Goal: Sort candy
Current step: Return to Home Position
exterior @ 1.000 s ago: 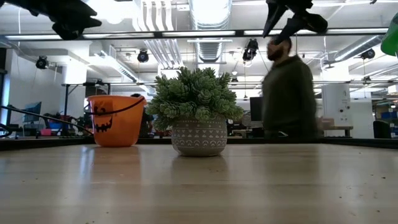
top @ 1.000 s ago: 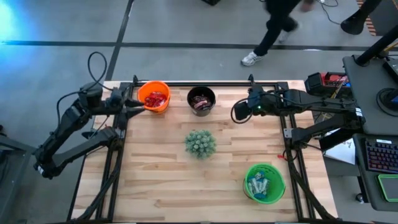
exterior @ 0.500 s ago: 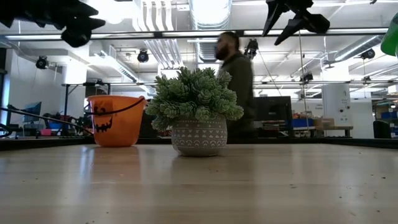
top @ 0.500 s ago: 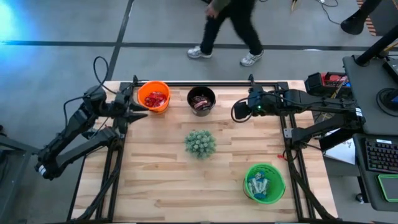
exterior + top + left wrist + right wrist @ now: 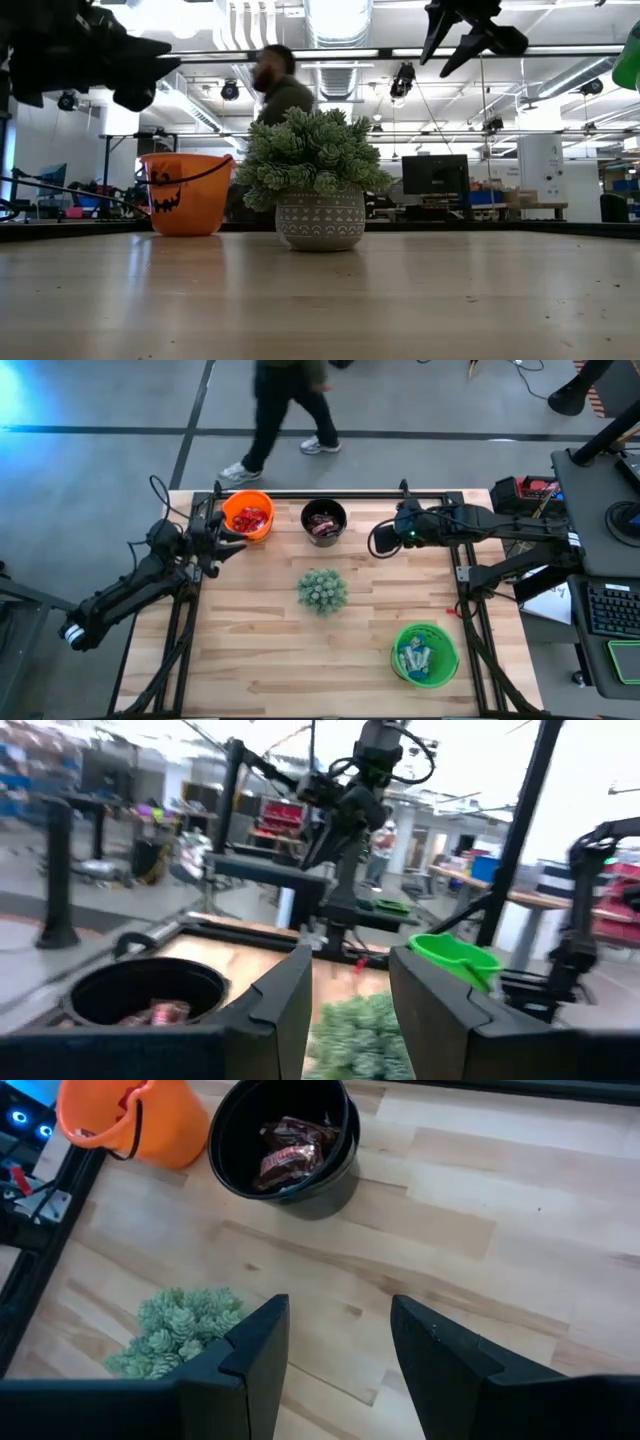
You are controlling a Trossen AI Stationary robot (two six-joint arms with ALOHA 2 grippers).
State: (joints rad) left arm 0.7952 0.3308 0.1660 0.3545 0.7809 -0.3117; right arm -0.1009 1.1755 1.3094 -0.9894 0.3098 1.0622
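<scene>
Overhead, candy [image 5: 248, 518] lies inside buckets [image 5: 268, 507]; wrist views show left claw [image 5: 350, 968], right claw [image 5: 338, 1318] released.

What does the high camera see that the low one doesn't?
Only the high view looks into the buckets: red candy in the orange bucket, brown candy in the black bucket, blue-white candy in the green bucket. Only the low view shows the orange bucket's pumpkin face and the plant's patterned pot. Both show the plant, a person, the left gripper by the orange bucket and the right gripper by the black bucket.
</scene>
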